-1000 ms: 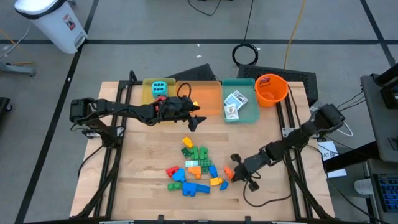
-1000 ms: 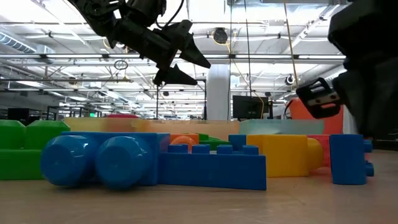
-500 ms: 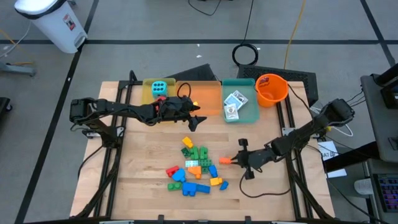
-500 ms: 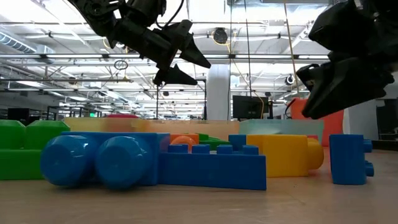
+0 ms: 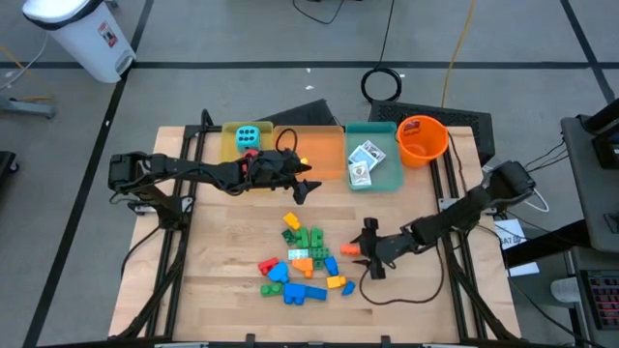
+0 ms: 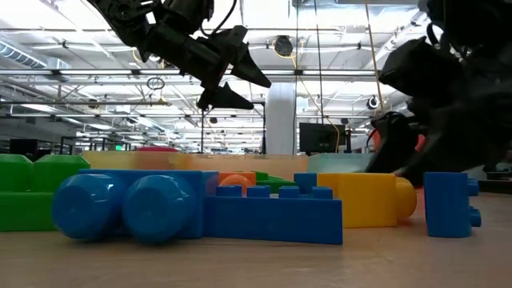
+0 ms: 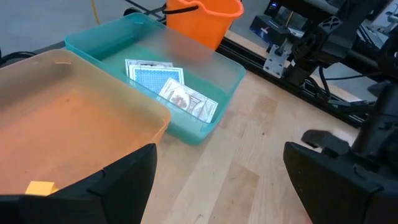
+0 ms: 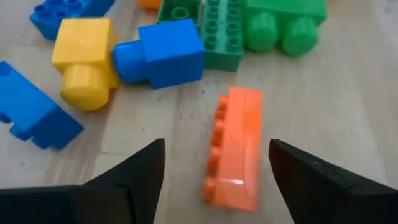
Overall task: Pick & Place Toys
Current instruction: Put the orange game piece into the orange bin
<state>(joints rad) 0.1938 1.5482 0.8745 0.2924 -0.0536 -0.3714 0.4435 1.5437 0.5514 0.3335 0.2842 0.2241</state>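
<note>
My right gripper (image 5: pixel 365 251) is open and low over the table, just right of the brick pile (image 5: pixel 305 263). An orange brick (image 8: pixel 236 149) lies flat on the wood between its two fingers (image 8: pixel 134 174), with a gap on each side. A blue brick (image 8: pixel 165 53), a yellow one (image 8: pixel 84 56) and green ones (image 8: pixel 249 25) lie just beyond. My left gripper (image 5: pixel 304 184) hangs open in the air at the orange tray's near edge (image 7: pixel 155 118), holding nothing. A cyan die (image 5: pixel 248 135) sits in the yellow tray. Card packs (image 7: pixel 168 87) lie in the teal tray (image 7: pixel 230 74).
An orange bucket (image 5: pixel 422 138) stands at the far right, next to the teal tray. One small yellow piece (image 7: pixel 40 186) lies in the orange tray. Bare wood stretches left of the pile and along the near edge. Black rails run down both sides of the table.
My right gripper has come down toward the table, moved a little toward the far edge and opened. The orange brick now lies flat on the wood between its fingers, at the pile's right side.
</note>
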